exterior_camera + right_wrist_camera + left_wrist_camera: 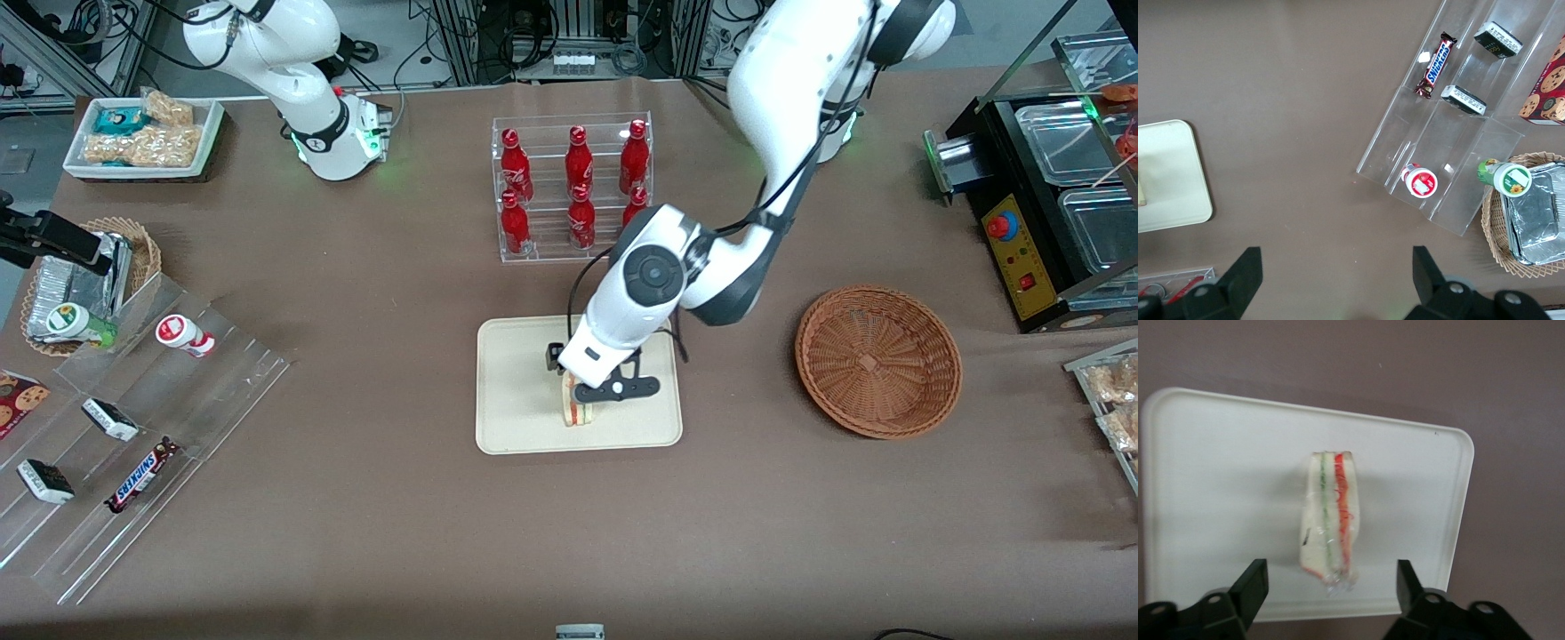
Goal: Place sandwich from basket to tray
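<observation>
The sandwich (578, 412) (1328, 527), a clear-wrapped wedge of white bread with green and red filling lines, stands on edge on the cream tray (516, 400) (1218, 487). It sits at about the middle of the tray. My gripper (597, 380) (1331, 573) is moving well above it, open. Its black fingers (1253, 583) stand wide apart and do not touch the wedge. The reddish-brown wicker basket (878, 360) lies empty beside the tray, toward the working arm's end of the table.
A clear rack of red bottles (573, 191) stands farther from the camera than the tray. Toward the parked arm's end are a stepped acrylic shelf with snacks (133, 427), a small basket of foil packets (89, 276) and a white tray of snack bars (147, 133).
</observation>
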`<state>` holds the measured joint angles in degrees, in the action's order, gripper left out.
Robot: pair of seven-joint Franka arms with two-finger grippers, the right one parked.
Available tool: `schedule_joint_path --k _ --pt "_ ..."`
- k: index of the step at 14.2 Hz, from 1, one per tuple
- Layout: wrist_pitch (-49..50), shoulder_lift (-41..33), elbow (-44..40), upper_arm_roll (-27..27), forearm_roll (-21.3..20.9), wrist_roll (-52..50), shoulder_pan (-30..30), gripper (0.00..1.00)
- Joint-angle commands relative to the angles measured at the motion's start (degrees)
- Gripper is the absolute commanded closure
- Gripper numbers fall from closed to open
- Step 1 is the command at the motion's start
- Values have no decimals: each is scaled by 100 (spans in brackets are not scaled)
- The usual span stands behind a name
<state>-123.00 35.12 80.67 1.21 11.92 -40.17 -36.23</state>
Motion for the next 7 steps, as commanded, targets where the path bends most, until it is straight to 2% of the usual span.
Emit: schedule_joint_path --k 1,3,5,7 --pt "845 -724 195 -243 -503 36 63 0" --pt "1295 -1032 334 -349 -558 97 439 0" --pt "1332 -1278 702 -367 -611 228 730 0" --pt "1375 -1489 958 -367 -620 910 1177 0"
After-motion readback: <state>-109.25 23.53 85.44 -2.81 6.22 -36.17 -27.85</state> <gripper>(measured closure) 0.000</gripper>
